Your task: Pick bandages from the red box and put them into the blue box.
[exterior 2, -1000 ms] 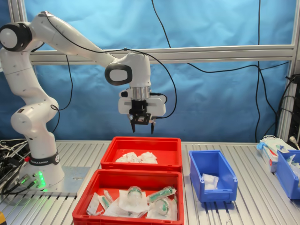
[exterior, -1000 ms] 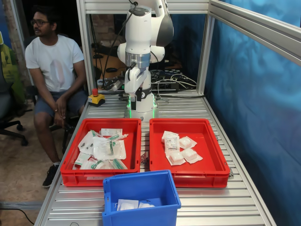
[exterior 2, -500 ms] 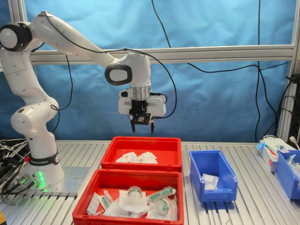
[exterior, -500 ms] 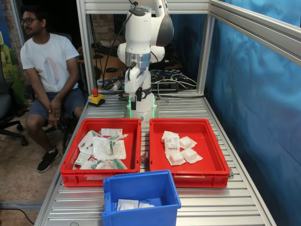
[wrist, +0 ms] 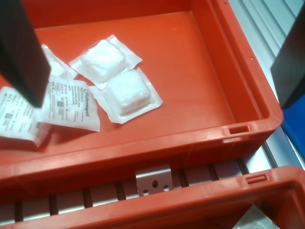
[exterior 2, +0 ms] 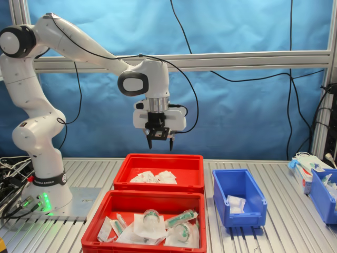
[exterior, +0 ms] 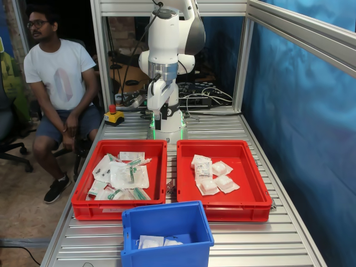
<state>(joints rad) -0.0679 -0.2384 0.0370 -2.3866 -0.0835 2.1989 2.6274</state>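
Nothing on the table moved; only the seated man [exterior: 58,83] shifted. Gripper [exterior 2: 159,142] hangs empty with jaws spread above the red box [exterior 2: 196,168], well clear of it. Bandages [wrist: 126,91] lie in that tray, touching each other. Blue box [exterior 2: 239,198] sits just beside, with white packets [exterior: 157,242] inside.

The counter [exterior: 250,245] is faced head-on toward the arm in the first exterior view, side-on in the second; both trays are shared; the wrist view looks down closely.
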